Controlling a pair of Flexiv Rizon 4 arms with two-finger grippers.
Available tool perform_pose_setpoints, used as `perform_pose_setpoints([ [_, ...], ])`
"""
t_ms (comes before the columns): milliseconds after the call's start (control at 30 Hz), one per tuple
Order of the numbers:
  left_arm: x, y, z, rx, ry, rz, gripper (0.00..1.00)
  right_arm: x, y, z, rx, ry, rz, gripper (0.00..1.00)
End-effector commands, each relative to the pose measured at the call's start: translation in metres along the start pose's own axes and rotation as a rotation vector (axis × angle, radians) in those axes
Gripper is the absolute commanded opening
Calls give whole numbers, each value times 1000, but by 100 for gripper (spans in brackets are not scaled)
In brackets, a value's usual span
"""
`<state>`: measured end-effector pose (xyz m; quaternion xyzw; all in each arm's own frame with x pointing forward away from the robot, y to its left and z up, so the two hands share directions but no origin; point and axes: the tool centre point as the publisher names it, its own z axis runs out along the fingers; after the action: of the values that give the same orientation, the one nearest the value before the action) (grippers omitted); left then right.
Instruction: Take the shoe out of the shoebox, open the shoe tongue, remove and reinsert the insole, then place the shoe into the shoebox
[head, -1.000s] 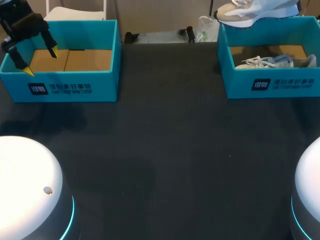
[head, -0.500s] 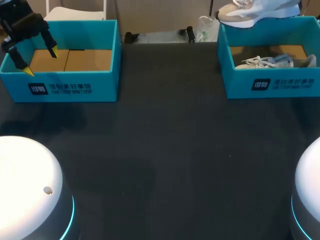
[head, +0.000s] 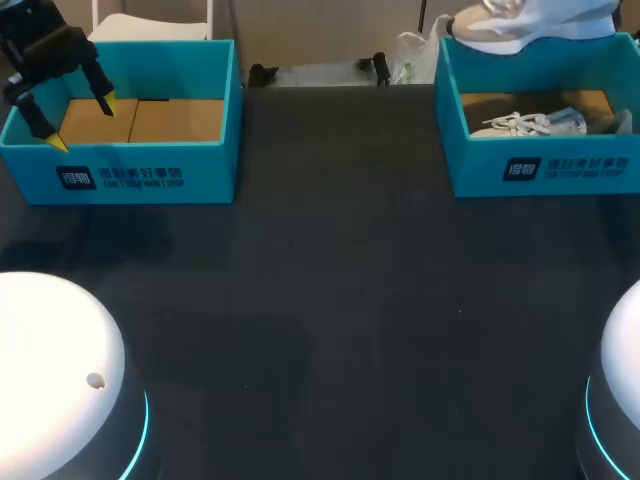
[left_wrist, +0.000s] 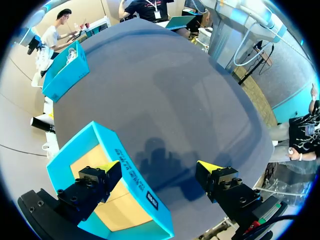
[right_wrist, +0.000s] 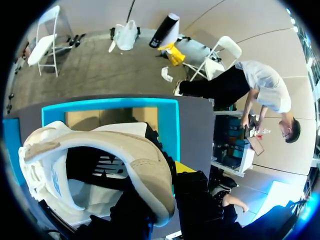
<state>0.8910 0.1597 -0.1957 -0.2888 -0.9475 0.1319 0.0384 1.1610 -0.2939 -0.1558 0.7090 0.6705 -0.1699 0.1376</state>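
Note:
A white and beige shoe (head: 530, 25) hangs above the far wall of the right teal shoebox (head: 540, 170). In the right wrist view my right gripper (right_wrist: 161, 192) is shut on the heel collar of the shoe (right_wrist: 100, 155), one finger inside and one outside, with the shoebox (right_wrist: 170, 125) below it. A second shoe (head: 530, 124) with loose laces lies in that box. My left gripper (head: 80, 122) hangs open over the near left corner of the left teal shoebox (head: 150, 175). Its fingers straddle the wall of that shoebox (left_wrist: 132, 175), and the left gripper (left_wrist: 159, 167) holds nothing.
The left box shows only its cardboard floor (head: 150, 120). Dark table top (head: 340, 280) stretches between the two boxes. The white domed arm bases stand at the near left corner (head: 50, 370) and the near right corner (head: 620, 390).
The held shoe has shifted slightly to the right above the right box. My left arm has not moved.

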Motion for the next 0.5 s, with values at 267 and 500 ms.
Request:
perform_pose_setpoints([
  [267,0,1,0,-2,2,0,100,-2,-1,3,-34,-2,5,0],
  [500,0,1,0,-2,2,0,100,-6,-9,23,-46,9,29,0],
])
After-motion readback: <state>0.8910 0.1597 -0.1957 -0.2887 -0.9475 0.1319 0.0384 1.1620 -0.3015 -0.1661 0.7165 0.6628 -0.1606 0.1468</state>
